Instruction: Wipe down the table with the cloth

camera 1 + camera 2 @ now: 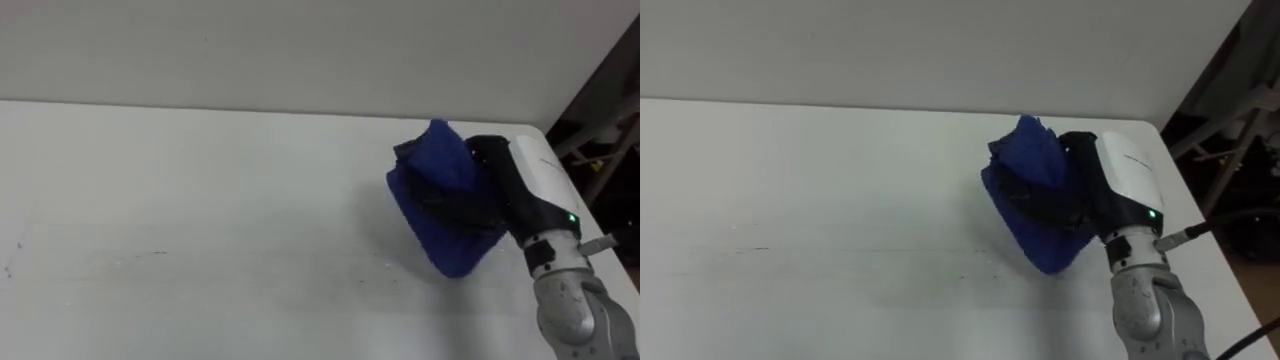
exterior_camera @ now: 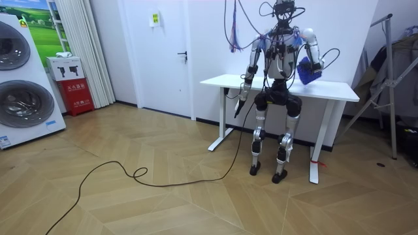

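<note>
The right hand had its dark fingers curled round a bunched blue cloth, holding it at the far right part of the white tabletop, close to that corner. The robot stood upright at the tabletop's front edge. Its left hand hung below that edge; I could not tell how its fingers were set.
</note>
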Tool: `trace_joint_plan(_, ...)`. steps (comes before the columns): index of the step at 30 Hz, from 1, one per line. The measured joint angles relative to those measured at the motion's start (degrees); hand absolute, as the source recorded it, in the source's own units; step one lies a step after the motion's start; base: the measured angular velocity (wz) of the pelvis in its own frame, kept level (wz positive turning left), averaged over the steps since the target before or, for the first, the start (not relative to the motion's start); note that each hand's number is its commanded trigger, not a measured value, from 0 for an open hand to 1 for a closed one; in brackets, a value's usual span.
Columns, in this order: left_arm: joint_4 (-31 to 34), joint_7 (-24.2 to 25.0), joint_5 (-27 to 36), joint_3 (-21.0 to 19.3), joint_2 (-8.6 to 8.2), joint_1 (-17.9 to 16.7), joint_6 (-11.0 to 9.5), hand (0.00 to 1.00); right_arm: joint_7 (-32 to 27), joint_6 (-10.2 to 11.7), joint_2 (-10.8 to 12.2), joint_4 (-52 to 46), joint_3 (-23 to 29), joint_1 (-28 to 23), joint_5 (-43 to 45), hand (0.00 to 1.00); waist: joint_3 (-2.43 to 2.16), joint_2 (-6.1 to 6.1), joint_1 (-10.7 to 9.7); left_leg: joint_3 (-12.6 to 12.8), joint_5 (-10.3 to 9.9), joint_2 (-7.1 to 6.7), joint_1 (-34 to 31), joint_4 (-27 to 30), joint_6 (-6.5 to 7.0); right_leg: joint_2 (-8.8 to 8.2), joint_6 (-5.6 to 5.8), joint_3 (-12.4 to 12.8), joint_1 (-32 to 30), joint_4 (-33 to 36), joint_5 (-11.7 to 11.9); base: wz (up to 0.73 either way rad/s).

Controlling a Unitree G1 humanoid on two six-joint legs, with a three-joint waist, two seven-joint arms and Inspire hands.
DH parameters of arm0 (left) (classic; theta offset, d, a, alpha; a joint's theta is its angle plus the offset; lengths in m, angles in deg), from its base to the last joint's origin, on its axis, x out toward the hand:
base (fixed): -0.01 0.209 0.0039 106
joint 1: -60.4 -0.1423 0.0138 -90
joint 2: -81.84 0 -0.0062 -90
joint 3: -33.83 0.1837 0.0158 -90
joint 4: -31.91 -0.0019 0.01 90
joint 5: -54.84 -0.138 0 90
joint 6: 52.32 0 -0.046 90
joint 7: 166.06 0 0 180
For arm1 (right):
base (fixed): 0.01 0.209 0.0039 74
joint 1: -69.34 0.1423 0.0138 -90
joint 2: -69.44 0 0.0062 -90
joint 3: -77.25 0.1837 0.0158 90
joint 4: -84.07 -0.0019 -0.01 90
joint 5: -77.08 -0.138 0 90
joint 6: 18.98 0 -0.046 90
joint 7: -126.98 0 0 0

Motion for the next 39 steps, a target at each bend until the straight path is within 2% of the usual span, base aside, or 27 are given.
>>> trace_joint_plan(3, 0.1, 0.0, 0.0, 0.3, 0.04, 0.0, -0.8, 0.00, 0.0, 0.0, 0.0, 0.0, -0.1, -0.2, 2.3, 0.00, 0.03, 0.03, 0.0, 0.0, 0.0, 0.00, -0.1, 0.0, 0.00, 0.01, 0.00, 0.0, 0.0, 0.0, 0.0, 0.00)
trace_joint_plan(7, 0.9, 0.0, 0.0, 0.4, 0.04, -0.1, -0.8, 0.00, 0.0, 0.1, 0.2, 0.0, -0.1, -0.2, 3.4, 0.00, 0.00, -0.05, 0.0, 0.0, 0.0, 0.00, -0.2, 0.0, 0.00, 0.01, 0.00, -0.1, 0.0, 0.0, 0.0, 0.00)
trace_joint_plan(29, 1.8, 0.3, 0.0, -0.4, 0.15, -1.0, -1.1, 0.00, -0.1, 0.8, 0.2, 0.0, 0.4, -1.1, 0.0, 0.00, 0.07, 0.39, -0.1, -0.3, 0.0, -0.05, -0.1, 0.1, 0.00, 0.04, 0.00, -0.1, 0.2, -0.1, 0.2, 0.00)
trace_joint_plan(31, 1.8, 0.3, 0.1, -0.9, 0.15, -1.1, -1.1, 0.00, -1.5, 1.4, 0.2, 1.3, 1.4, -1.3, -0.1, 0.00, 0.08, 0.43, -0.3, -0.6, 0.0, -0.03, 0.0, 0.1, 0.00, 0.03, 0.00, -0.1, 0.4, -0.1, 0.2, 0.04)
trace_joint_plan(34, 1.8, 0.3, 0.4, -1.3, 0.09, -2.1, -1.1, 0.00, -4.4, 2.2, 0.2, 5.4, 5.6, -1.3, -1.8, 0.00, 0.06, 0.59, -1.3, -1.2, 0.0, -0.02, -0.1, 0.7, 0.07, -0.14, 0.15, -0.5, 0.9, -0.3, 0.0, 0.10)
trace_joint_plan(37, 1.8, 0.1, -0.3, -2.2, 0.03, -3.2, -0.8, 0.00, -8.1, 2.1, 0.2, 8.7, 11.3, -1.5, -4.9, 0.00, -0.14, 0.72, -1.9, -1.2, 0.0, 0.02, 0.0, 0.6, 0.07, -0.15, 0.28, -0.6, 0.9, -0.7, 0.0, 0.00)
trace_joint_plan(39, 1.9, 0.1, -0.3, -5.2, -0.41, -4.1, -0.6, 0.00, -10.2, 2.1, 0.2, 8.8, 16.6, -2.8, -9.3, 0.00, -0.17, 0.77, -2.6, -1.2, 0.0, 0.04, 0.1, 0.4, 0.06, -0.12, 0.17, -0.5, 0.9, -0.8, 0.1, 0.00)
